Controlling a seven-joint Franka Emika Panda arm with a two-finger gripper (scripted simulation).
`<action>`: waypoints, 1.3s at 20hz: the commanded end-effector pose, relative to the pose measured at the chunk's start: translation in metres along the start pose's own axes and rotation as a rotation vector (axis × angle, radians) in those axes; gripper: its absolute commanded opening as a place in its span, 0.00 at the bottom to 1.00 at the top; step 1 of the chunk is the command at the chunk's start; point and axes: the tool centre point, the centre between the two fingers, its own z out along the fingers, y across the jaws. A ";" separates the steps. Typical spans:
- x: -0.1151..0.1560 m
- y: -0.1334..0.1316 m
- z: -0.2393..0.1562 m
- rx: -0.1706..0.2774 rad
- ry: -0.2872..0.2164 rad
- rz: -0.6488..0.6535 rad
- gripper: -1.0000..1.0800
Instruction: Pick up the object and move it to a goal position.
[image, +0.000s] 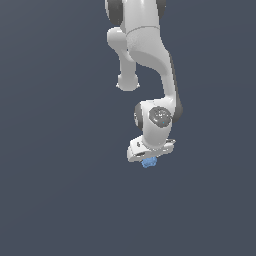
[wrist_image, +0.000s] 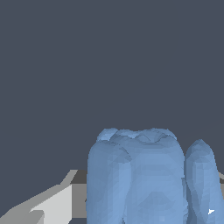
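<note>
The object (image: 148, 162) is a small light-blue block with rough, mottled faces. It sits right under the white hand of my gripper (image: 148, 158), which is far bigger and points down. In the wrist view the object (wrist_image: 140, 175) fills the near field, lumpy and rounded on its faces. It sits between my grey and white fingers (wrist_image: 52, 204), one of which shows beside it. The jaws look closed on the object. The fingertips themselves are hidden behind it.
The white arm (image: 150, 55) comes down from the top of the exterior view. Everything around it is a plain dark grey-blue backdrop (image: 50, 150) with no other objects, edges or goal marker in sight.
</note>
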 end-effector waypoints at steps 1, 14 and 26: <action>-0.001 0.001 0.000 0.000 0.000 0.000 0.00; -0.038 0.034 -0.003 0.000 0.000 0.000 0.00; -0.134 0.120 -0.011 0.000 -0.001 0.001 0.00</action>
